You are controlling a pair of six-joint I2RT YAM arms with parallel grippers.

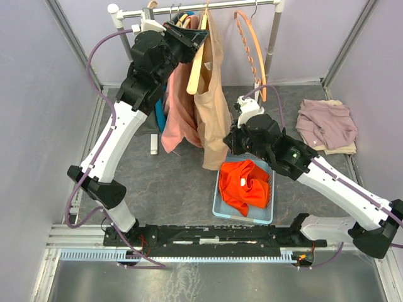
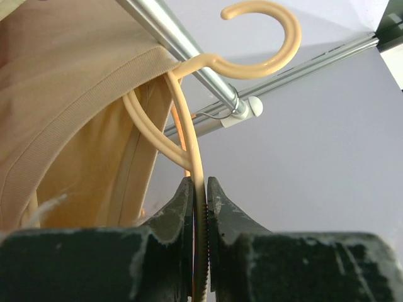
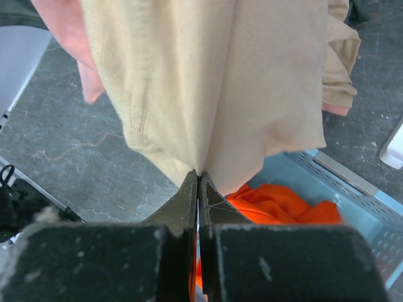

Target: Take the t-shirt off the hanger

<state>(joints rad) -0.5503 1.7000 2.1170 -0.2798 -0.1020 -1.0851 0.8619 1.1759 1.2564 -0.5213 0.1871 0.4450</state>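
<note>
A beige t-shirt [image 1: 211,107] hangs from a pale plastic hanger [image 1: 196,69] on the metal rail [image 1: 220,6]. My left gripper [image 1: 200,38] is up by the rail. In the left wrist view it [image 2: 199,182] is shut on the hanger's thin arm [image 2: 189,145], just below the hook over the rail [image 2: 182,47], and the shirt's collar [image 2: 75,94] is at the left. My right gripper [image 1: 228,143] is low, at the shirt's bottom. In the right wrist view it [image 3: 198,176] is shut on the bunched hem of the t-shirt [image 3: 214,75].
A pink garment [image 1: 179,113] hangs left of the beige shirt. An empty orange hanger [image 1: 252,50] hangs to the right. Below the right gripper is a blue bin [image 1: 217,195] holding an orange garment [image 1: 245,182]. Folded mauve clothes [image 1: 327,123] lie at the right.
</note>
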